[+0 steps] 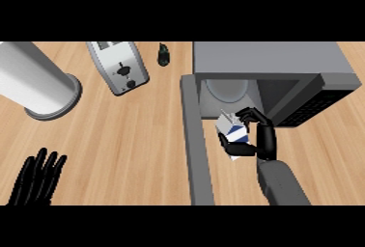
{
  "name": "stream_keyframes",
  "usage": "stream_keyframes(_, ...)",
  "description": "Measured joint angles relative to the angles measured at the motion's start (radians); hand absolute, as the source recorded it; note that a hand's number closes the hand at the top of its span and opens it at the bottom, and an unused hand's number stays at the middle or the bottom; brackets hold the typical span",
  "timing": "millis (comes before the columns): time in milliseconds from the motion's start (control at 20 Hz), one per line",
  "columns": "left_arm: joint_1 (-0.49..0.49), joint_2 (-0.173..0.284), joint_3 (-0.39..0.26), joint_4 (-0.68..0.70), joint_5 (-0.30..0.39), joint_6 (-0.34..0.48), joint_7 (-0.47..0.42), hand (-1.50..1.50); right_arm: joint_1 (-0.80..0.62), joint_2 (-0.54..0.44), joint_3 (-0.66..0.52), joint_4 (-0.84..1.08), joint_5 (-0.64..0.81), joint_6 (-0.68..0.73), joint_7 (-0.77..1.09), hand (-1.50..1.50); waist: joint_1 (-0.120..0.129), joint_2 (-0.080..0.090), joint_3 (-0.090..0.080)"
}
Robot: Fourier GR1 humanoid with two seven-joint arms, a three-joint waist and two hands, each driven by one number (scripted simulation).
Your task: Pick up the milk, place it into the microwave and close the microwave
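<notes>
place: kitchen | surface: light wooden counter (143,144) | appliances: silver toaster (118,67), grey microwave (274,60) with door swung open | also stood there: white cylindrical canister (35,82)

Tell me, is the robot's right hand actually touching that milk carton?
Touching. In the head view the right hand has its fingers and thumb curled round the milk carton, in front of the open microwave.
</notes>
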Motion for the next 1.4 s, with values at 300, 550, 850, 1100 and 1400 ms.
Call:
stream_keyframes(300,0.022,-0.011,0.022,0.000,0.004,-0.036,-0.009,-1.50,-0.095,-0.019,-0.018,0.036,0.030,-0.060,0.090,1.50,0.005,0.002,0.000)
stream_keyframes(550,0.016,-0.009,0.051,0.011,0.015,-0.059,-0.003,-1.50,-0.218,-0.049,-0.023,0.123,0.078,-0.106,0.189,1.50,0.009,0.003,0.000)
stream_keyframes(850,-0.029,-0.018,0.059,0.045,0.014,-0.062,0.014,-1.50,-0.373,-0.089,-0.043,0.327,0.151,-0.202,0.222,1.50,0.021,0.010,0.001)
stream_keyframes(1100,-0.071,-0.004,0.077,0.079,0.030,-0.086,0.020,-1.50,-0.495,-0.137,-0.080,0.499,0.177,-0.250,0.223,1.50,0.039,0.018,0.002)
stream_keyframes(1400,-0.091,0.003,0.068,0.075,-0.011,-0.073,0.038,-1.50,-0.594,-0.188,-0.084,0.624,0.226,-0.361,0.261,1.50,0.069,0.031,0.003)
